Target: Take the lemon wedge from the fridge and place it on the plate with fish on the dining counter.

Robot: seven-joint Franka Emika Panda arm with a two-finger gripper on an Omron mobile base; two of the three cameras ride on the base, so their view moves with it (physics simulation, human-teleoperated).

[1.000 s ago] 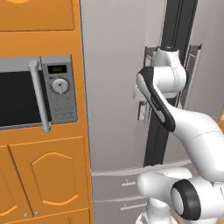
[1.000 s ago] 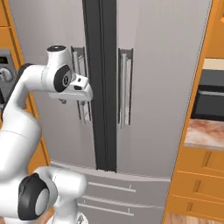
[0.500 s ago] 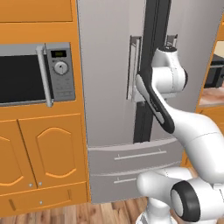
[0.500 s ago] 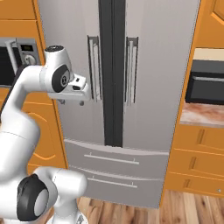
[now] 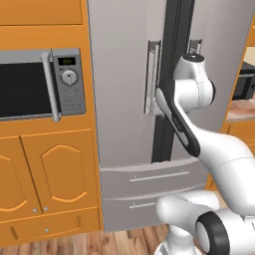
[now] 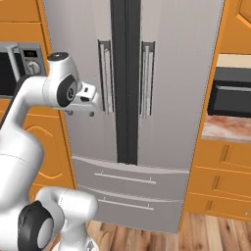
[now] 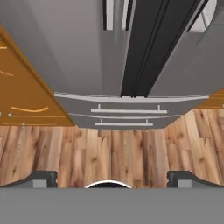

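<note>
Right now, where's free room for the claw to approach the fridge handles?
Free: flat door panel of the fridge right of the right handle; floor below the drawers. Tight: the left handle, with the open claw hovering just left of it, and the dark seam between both handles.

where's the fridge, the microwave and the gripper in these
fridge [image 6: 181, 73], right base view, on the bare face of its right door
microwave [image 5: 30, 89], left base view, on its dark window
gripper [image 6: 95, 100], right base view, at its fingertips
</note>
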